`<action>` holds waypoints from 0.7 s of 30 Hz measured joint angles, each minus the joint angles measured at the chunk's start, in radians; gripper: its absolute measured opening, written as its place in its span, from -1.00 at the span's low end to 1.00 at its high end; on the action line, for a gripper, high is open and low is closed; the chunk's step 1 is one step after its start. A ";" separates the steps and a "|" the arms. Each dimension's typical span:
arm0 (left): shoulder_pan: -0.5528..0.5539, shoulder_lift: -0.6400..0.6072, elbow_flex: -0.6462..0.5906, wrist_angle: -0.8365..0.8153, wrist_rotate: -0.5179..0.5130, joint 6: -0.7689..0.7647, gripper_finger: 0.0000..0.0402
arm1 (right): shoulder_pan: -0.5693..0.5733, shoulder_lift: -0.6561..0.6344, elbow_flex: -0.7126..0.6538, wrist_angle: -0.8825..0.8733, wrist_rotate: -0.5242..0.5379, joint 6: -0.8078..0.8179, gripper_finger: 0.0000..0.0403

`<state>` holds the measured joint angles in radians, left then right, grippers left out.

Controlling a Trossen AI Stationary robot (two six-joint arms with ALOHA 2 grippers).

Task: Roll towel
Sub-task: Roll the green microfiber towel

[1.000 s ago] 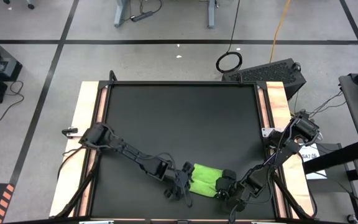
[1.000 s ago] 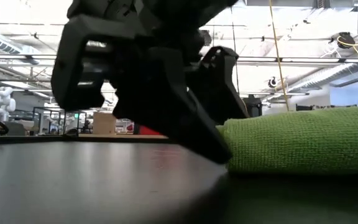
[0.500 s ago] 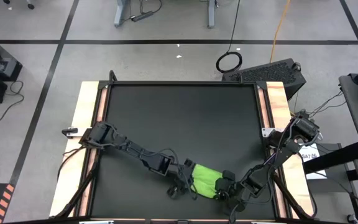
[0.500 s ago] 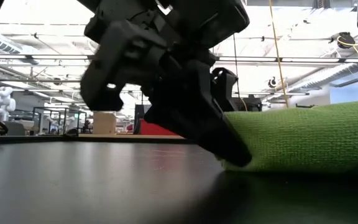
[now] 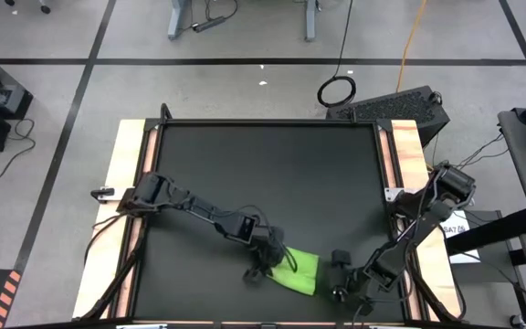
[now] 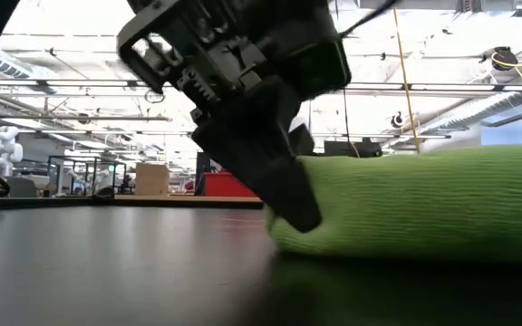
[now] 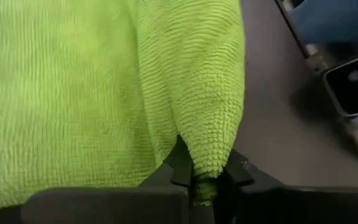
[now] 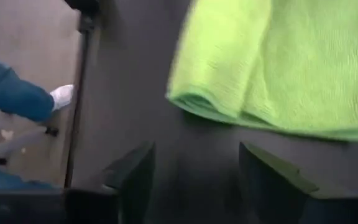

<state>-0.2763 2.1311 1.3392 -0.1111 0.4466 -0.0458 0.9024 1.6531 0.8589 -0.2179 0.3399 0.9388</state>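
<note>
Green towel (image 5: 298, 270) low and a bit right of middle in the high view, near the bottom edge of the black table (image 5: 263, 174), bunched into a thick little wad, smaller and more folded up than a moment ago. Left end lifted and curled over, pinched tight in the left gripper (image 5: 273, 262); fold of green cloth squeezed between the two dark fingers (image 7: 180, 169) in the left wrist view. A second ago wide apart, now pressed together on that fold. Right gripper (image 5: 339, 274) just right of the towel, not touching it; jaws spread with only bare black table between them in the right wrist view. Pinched shut a moment ago, so let go and backed off a little. Probably a hand-over: right side done holding, left side ready to turn the edge across and roll. Roll only started, though the cloth looks thick and rounded in the low view. No bowls, boxes or baskets on the table, so nothing inside anything. A blue trouser leg and white shoe (image 8: 59, 96) beyond the table edge.
</note>
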 joint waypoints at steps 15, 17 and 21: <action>0.119 0.000 -0.001 -0.015 0.214 -0.442 -0.86 | -0.006 0.048 0.078 0.025 0.261 -0.403 0.12; 0.131 0.000 -0.001 -0.015 0.216 -0.485 -0.86 | -0.013 0.065 0.078 0.025 0.263 -0.405 0.12; 0.148 0.009 -0.002 -0.013 0.236 -0.557 -0.86 | -0.024 0.094 0.078 0.028 0.271 -0.401 0.12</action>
<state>-0.1284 2.1403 1.3376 -0.1243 0.6822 -0.6030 0.8786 1.7472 0.9367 -0.1900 0.6106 0.5374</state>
